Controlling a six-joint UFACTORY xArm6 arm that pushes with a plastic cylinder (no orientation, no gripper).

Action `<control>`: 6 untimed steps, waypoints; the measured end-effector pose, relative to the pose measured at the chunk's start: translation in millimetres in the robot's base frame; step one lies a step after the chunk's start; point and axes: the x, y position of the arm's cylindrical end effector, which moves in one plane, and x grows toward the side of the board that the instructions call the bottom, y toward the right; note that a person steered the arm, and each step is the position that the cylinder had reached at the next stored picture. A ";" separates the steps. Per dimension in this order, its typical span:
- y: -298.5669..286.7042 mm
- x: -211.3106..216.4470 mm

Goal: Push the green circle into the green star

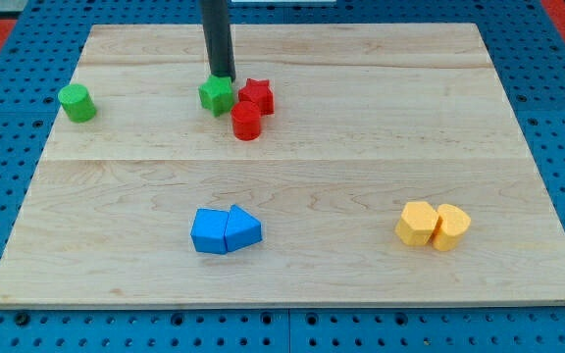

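Observation:
The green circle (76, 102) sits near the board's left edge, toward the view's top. The green star (217, 95) lies near the top centre, far to the right of the circle. My tip (222, 76) stands at the star's top edge, touching or nearly touching it. The rod rises straight up out of the view's top. A red star (257, 95) lies just right of the green star, and a red circle (246, 122) lies just below the two stars.
Two blue blocks (225, 230) lie side by side at the bottom centre. Two yellow blocks (433, 225) lie side by side at the bottom right. The wooden board (361, 157) rests on a blue pegboard surface.

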 end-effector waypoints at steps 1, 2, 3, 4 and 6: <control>-17.6 -6.1; -97.7 -46.2; -196.5 -51.4; -222.2 12.0; -160.5 32.8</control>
